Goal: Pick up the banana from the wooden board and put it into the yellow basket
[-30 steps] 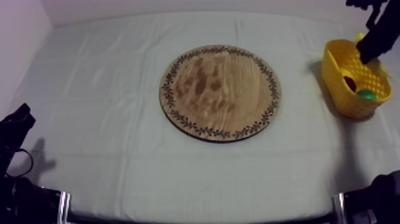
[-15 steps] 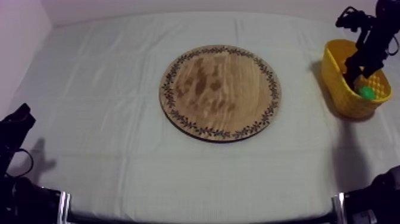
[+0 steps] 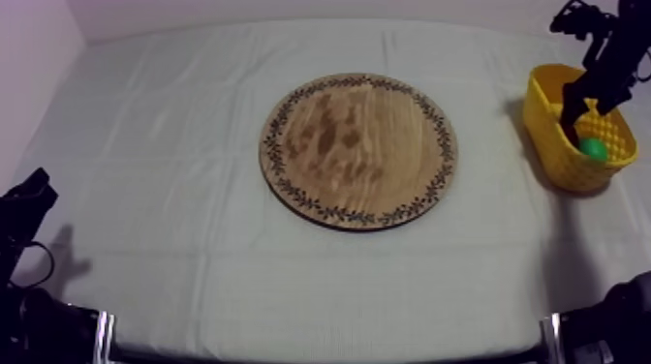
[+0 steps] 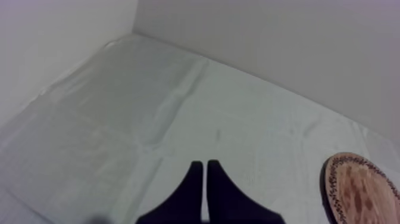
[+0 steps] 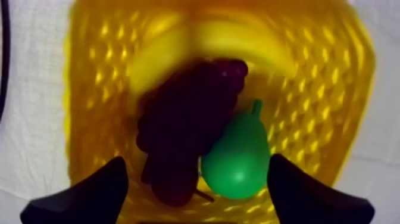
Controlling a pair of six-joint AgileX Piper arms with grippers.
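Note:
The banana lies inside the yellow basket against its far wall, behind a dark bunch of grapes and a green pear. My right gripper hangs open just above these fruits, fingers wide apart and holding nothing. In the top view the right gripper reaches down into the basket at the table's right edge, with the pear showing beside it. The round wooden board at the centre is bare. My left gripper is shut, resting low at the left.
Grey-white cloth stretches wide around the board. The board's patterned rim lies off to the side of my left gripper. Walls rise behind the table and at its left side.
My right gripper's fingers have spread apart over the basket, letting go of the banana, and the arm has lowered a little. The left arm has stayed still.

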